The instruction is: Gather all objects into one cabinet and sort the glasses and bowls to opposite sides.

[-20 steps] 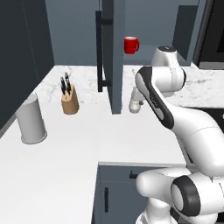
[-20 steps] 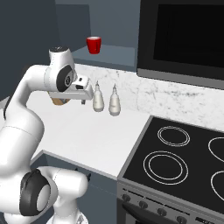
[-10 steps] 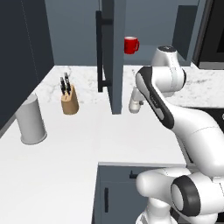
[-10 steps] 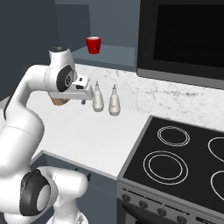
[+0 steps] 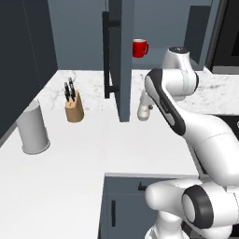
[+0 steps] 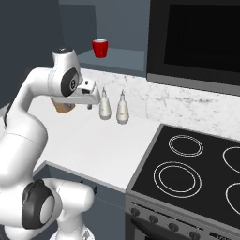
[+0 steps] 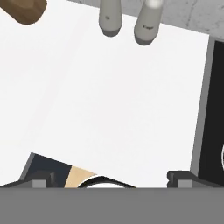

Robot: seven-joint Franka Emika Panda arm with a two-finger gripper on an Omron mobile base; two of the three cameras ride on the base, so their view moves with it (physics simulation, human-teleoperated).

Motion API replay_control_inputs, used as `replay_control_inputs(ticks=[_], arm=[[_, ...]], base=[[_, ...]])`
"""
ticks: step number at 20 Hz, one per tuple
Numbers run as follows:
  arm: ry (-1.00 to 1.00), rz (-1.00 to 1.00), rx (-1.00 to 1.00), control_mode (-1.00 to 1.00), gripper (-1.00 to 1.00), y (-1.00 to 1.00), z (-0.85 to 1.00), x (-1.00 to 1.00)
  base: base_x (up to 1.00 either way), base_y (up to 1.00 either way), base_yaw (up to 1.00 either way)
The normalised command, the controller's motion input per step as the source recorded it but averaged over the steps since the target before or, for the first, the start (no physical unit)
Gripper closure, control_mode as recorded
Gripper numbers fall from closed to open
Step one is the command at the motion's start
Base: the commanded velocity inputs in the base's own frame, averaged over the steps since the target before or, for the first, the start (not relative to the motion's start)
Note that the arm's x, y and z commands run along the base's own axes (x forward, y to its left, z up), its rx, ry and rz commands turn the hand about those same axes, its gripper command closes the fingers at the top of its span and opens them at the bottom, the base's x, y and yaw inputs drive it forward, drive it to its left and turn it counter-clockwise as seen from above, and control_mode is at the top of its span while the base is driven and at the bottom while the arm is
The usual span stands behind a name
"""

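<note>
White marble counter [image 5: 93, 154] spreads out under the arm, and the gripper [image 6: 90, 97] hangs above it with nothing between its two dark tips, which stand wide apart at the bottom of the hand view, so the jaws are open. Up on the cabinet shelf [image 6: 117, 56] sits the red mug [image 5: 139, 48], alone, well above and beyond the gripper, its handle turned to the right in the left base view. The cabinet door [image 5: 120, 56] hangs open, its long black bar handle [image 5: 107, 56] facing left. Just right of the gripper, two white soap bottles [image 6: 113, 107] stand side by side near the back wall, close together but apart. Left of the door a wooden knife block [image 5: 73, 107] stands on the counter, and nearer the front left a grey canister [image 5: 32, 128] stands upright. To the far right a black stovetop [image 6: 197, 164] with ring burners meets the counter edge.
</note>
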Motion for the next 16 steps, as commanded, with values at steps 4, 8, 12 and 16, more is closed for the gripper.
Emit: replay_control_inputs(ticks=[4,8,12,16], arm=[[-0.05,0.0,0.0,-1.0,-1.0,0.0,0.27,0.01],[-0.12,-0.01,0.0,-1.0,-1.0,0.0,0.33,-0.03],[-0.24,0.0,0.0,-1.0,-1.0,-0.01,0.38,-0.14],[-0.23,0.0,0.0,-1.0,-1.0,0.0,0.47,0.0]], base=[[0.0,0.0,0.0],[0.0,0.0,0.0],[0.0,0.0,0.0],[0.0,0.0,0.0]])
